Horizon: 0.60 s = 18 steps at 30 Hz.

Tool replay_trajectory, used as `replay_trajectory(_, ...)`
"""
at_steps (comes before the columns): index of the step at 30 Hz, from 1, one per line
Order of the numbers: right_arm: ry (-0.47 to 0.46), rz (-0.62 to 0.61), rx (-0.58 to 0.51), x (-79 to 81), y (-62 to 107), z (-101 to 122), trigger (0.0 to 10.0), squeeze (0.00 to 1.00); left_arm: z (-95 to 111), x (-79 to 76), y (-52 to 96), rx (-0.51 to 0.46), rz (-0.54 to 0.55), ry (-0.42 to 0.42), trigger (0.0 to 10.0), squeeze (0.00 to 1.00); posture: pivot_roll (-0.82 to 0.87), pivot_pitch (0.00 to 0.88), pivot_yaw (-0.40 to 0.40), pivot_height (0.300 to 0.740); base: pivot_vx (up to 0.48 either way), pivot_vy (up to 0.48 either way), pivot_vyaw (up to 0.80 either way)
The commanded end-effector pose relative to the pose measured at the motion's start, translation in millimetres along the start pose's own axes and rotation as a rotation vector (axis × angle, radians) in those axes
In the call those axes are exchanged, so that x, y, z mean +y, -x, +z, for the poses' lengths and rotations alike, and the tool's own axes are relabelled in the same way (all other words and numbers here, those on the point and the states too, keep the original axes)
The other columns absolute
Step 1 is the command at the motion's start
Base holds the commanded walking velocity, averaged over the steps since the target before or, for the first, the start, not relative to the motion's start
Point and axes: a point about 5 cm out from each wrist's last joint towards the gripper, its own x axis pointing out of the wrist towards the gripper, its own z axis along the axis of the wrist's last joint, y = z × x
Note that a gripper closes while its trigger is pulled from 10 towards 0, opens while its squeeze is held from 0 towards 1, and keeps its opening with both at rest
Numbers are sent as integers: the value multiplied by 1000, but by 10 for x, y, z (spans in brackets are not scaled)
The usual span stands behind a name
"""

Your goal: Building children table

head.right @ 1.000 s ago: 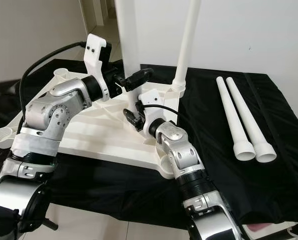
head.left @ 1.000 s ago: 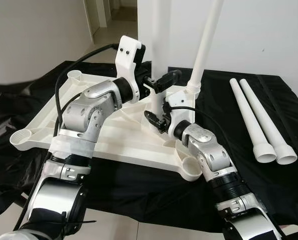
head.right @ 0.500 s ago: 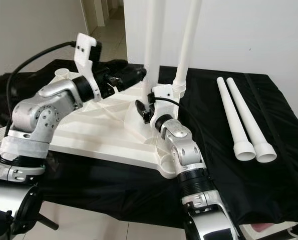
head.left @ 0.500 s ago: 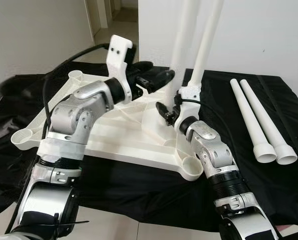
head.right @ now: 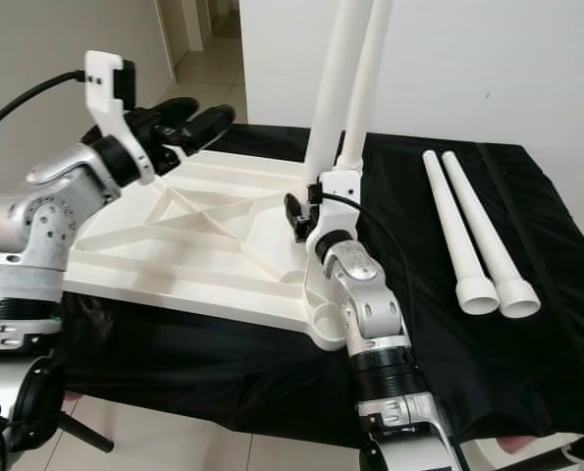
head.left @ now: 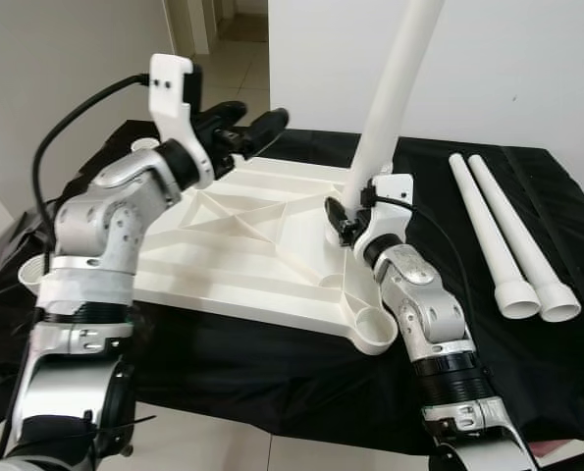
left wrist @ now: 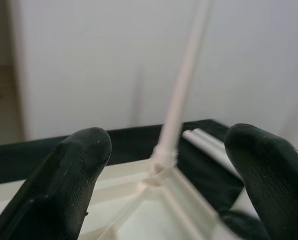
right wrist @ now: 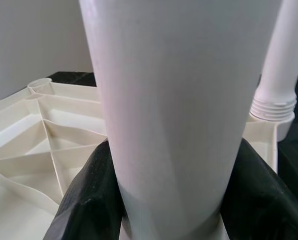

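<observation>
Now that the left gripper (head.left: 257,126) has let go and spread, the right gripper (right wrist: 164,200) alone pinches the white plastic leg (head.left: 395,88) near the upturned white tabletop's (head.left: 223,245) right edge.

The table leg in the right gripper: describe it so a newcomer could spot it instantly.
On the black cloth lies an upturned white plastic tabletop. Above its near right part, the right gripper clamps a long white plastic leg upright. Unlike the leg screwed into the far corner, or the two lying flat, it is held.
</observation>
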Motion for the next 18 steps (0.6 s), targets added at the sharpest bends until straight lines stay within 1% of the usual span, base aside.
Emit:
replay_trajectory(1,6,-16,-20,-25,33,17,10000,0,-45,52,68,5,62,-43,10000,0,6,75,47,740,0,0,0)
replay_trajectory(3,16,-21,-31,-49,64,11,10000,0,-144,103,123,33,135,-57,10000,0,9,71,48,740,0,0,0)
replay_trajectory(4,16,-21,-31,-49,64,11,10000,0,-144,103,123,33,135,-57,10000,0,9,71,48,740,0,0,0)
replay_trajectory(5,23,-23,-38,-56,90,3,10000,0,-188,146,171,27,190,-57,10000,0,5,64,50,740,0,0,0)
replay_trajectory(6,35,-31,-44,-80,154,-29,10000,0,-303,254,307,19,309,-77,10000,0,6,61,50,740,0,0,0)
replay_trajectory(7,37,-33,-44,-85,169,-37,10000,0,-329,278,341,17,335,-82,10000,0,6,61,50,740,0,0,0)
replay_trajectory(9,38,-34,-43,-86,177,-38,10000,0,-339,287,353,18,344,-85,10000,0,6,61,50,740,0,0,0)
replay_trajectory(11,34,-37,-38,-98,214,-62,10000,0,-417,335,451,30,406,-71,10000,0,2,58,50,740,0,0,0)
replay_trajectory(13,37,-39,-33,-111,259,-86,10000,0,-518,342,597,35,445,-63,10000,0,-5,53,49,740,0,0,0)
replay_trajectory(15,40,-41,-32,-134,287,-99,10000,0,-653,309,773,26,479,-23,10000,0,-9,48,52,740,0,0,0)
replay_trajectory(16,42,-42,-32,-139,296,-103,10000,0,-694,297,826,26,487,-10,10000,0,-10,45,54,740,0,0,0)
replay_trajectory(18,44,-45,-34,-152,298,-95,10000,0,-796,254,924,50,483,-12,10000,0,-13,36,58,740,0,0,0)
